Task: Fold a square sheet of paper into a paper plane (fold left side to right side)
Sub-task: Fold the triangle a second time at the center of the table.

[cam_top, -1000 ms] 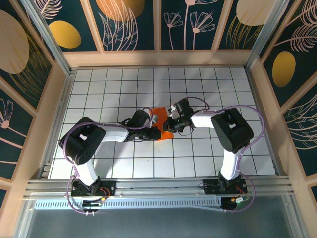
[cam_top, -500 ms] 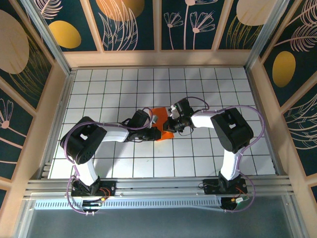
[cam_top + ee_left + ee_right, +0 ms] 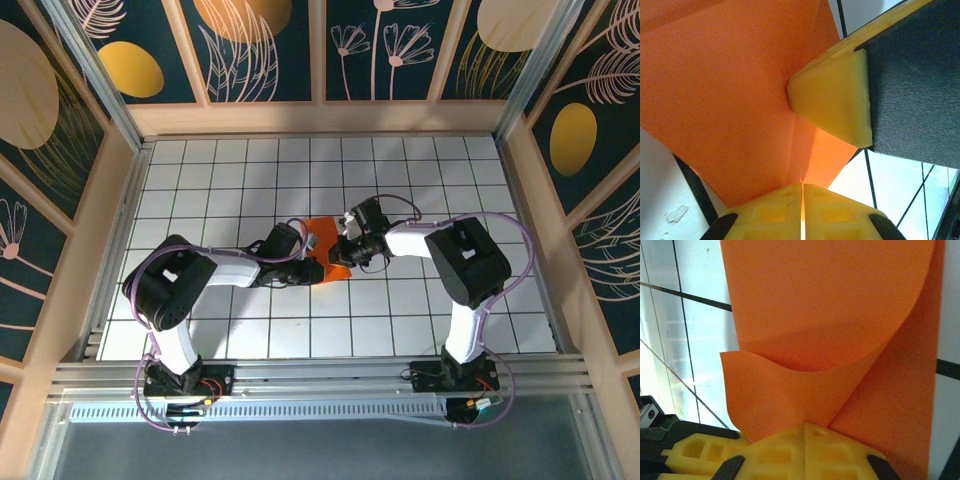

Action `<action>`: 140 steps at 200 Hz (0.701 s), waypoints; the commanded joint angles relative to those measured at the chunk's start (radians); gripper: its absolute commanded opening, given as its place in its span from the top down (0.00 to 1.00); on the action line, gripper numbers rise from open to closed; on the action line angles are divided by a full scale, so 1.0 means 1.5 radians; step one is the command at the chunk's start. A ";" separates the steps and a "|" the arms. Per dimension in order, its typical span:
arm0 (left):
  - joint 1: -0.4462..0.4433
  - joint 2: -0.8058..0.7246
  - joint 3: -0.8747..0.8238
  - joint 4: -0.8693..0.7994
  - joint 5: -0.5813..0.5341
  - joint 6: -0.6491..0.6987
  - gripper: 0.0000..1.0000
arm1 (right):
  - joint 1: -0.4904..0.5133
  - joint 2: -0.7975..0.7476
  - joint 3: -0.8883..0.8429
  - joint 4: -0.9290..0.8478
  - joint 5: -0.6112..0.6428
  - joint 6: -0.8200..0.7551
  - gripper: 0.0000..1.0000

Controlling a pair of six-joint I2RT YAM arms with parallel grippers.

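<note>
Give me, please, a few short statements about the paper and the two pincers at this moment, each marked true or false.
1. The sheet of paper is bright orange. True.
2. The right pincer stands wide open. False: its fingers are shut together, with their tips at the paper.
3. The paper lies flat and unfolded on the table. False: part of it curls over the rest, and a crease runs through it.
4. The left pincer is shut on the paper's edge. True.
</note>
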 commanded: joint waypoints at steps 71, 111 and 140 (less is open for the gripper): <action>-0.003 0.011 -0.019 -0.035 -0.038 0.020 0.96 | 0.011 -0.029 -0.008 0.024 -0.014 -0.003 1.00; -0.004 0.013 -0.018 -0.038 -0.043 0.021 0.96 | 0.017 -0.024 -0.009 0.042 -0.021 0.002 1.00; -0.005 0.011 -0.018 -0.042 -0.046 0.022 0.96 | 0.021 -0.011 -0.011 0.053 -0.013 0.006 1.00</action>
